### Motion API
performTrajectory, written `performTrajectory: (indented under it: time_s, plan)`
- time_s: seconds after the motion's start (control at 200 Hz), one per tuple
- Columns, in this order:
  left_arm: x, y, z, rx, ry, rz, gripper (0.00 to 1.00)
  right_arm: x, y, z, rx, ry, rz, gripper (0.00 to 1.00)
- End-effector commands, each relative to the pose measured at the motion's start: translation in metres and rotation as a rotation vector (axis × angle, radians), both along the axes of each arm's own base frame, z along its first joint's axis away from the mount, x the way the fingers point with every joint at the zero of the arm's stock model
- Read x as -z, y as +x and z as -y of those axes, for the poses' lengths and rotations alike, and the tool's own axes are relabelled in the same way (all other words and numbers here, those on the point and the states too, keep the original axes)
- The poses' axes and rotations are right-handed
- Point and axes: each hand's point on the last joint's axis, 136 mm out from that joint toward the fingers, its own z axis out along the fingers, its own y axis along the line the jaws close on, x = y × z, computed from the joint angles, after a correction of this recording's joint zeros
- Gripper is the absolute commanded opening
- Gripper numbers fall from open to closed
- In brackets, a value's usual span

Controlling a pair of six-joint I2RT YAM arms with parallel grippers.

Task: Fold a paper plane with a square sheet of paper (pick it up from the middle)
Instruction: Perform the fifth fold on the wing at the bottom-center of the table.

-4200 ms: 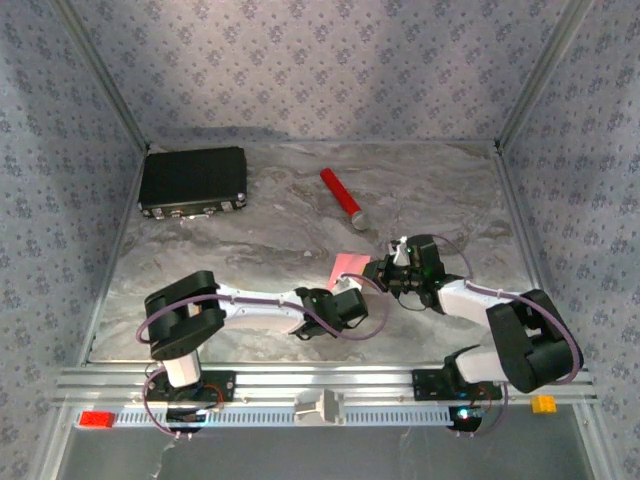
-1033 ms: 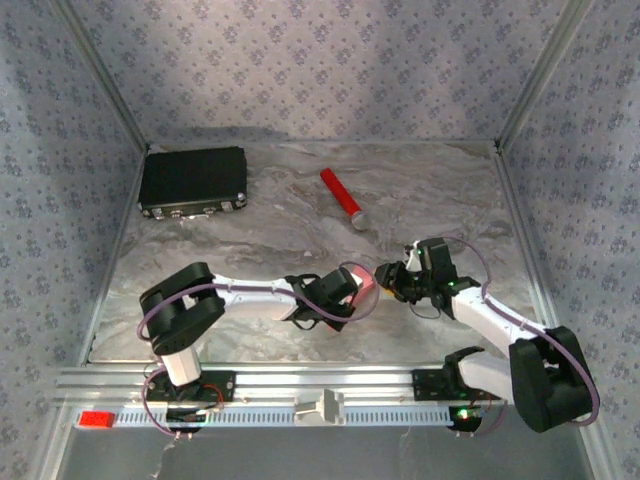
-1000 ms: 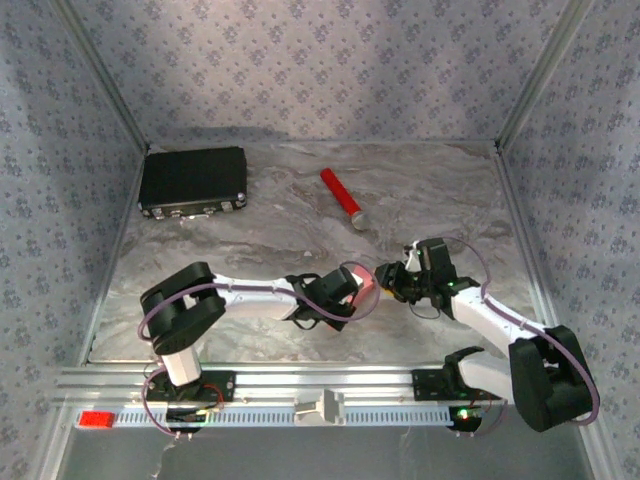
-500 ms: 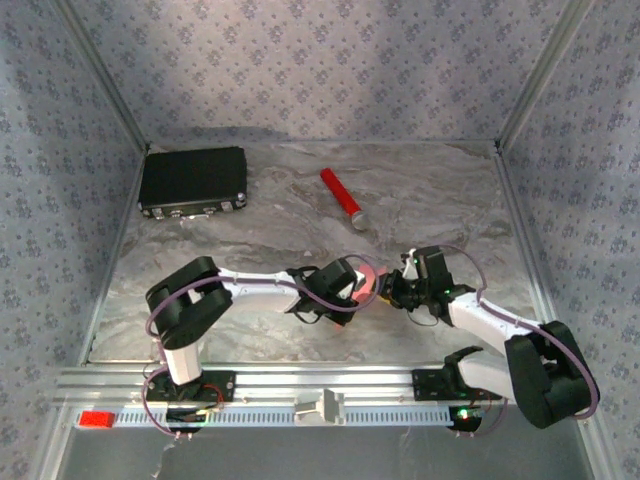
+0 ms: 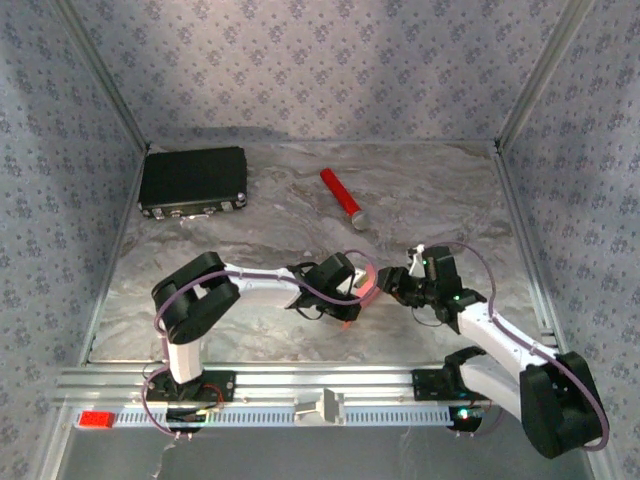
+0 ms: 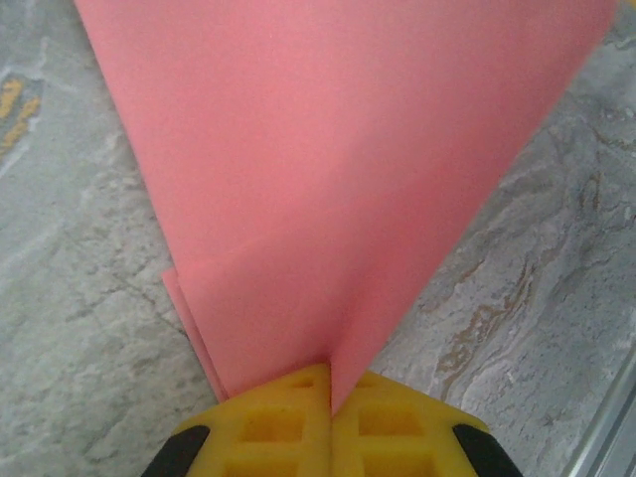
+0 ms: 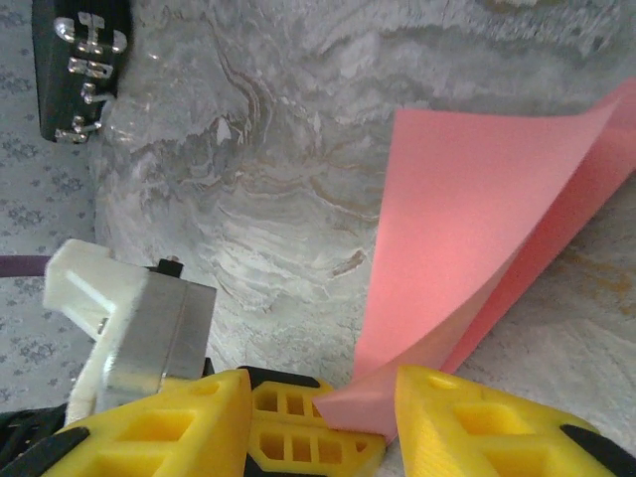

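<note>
The square sheet of paper [image 6: 338,159] is pink-red and folded, with a second layer showing along its left edge. My left gripper [image 6: 330,383] is shut on its narrow end, the yellow fingers pressed together with the paper between them. In the top view, the left gripper [image 5: 350,290] holds the paper [image 5: 368,283] near the table's middle, facing my right gripper [image 5: 390,282]. In the right wrist view, the right gripper [image 7: 323,402] has its jaws apart. A bent corner of the paper [image 7: 467,199] lies between them, against the right finger [image 7: 477,422].
A black rectangular case [image 5: 193,180] lies at the back left and shows again in the right wrist view [image 7: 79,70]. A red cylinder with a grey tip [image 5: 341,198] lies at the back centre. Aluminium rails [image 5: 320,380] border the marble table.
My left gripper has moved a little toward the right gripper and shut on the paper. The right arm has stretched lower, its gripper staying at the paper's right corner.
</note>
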Motion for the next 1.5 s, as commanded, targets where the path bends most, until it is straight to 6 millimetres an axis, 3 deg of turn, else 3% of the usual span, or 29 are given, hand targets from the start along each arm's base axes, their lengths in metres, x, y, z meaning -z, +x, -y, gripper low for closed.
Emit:
performTrajectory:
  time_s: [0.0, 0.365, 0.53, 0.62, 1.044, 1.494]
  plan:
    - [0.016, -0.005, -0.006, -0.003, 0.036, -0.045, 0.01, -0.004, -0.002, 0.005, -0.002, -0.025, 0.001, 0.44]
    - [0.022, -0.002, -0.005, -0.045, 0.028, -0.102, 0.01, 0.015, -0.02, 0.016, 0.037, -0.064, -0.05, 0.35]
    - [0.024, 0.002, -0.005, -0.073, 0.038, -0.118, 0.01, 0.018, -0.022, 0.021, 0.057, -0.085, -0.054, 0.36]
    - [0.024, 0.003, -0.004, -0.085, 0.04, -0.124, 0.01, 0.013, -0.02, 0.017, 0.04, -0.067, -0.036, 0.36]
    - [0.025, 0.004, 0.005, -0.109, -0.009, -0.198, 0.01, 0.019, -0.011, -0.011, -0.063, -0.022, -0.028, 0.15]
    - [0.029, 0.006, 0.006, -0.133, -0.081, -0.281, 0.01, 0.023, 0.013, -0.024, -0.081, 0.012, -0.019, 0.13]
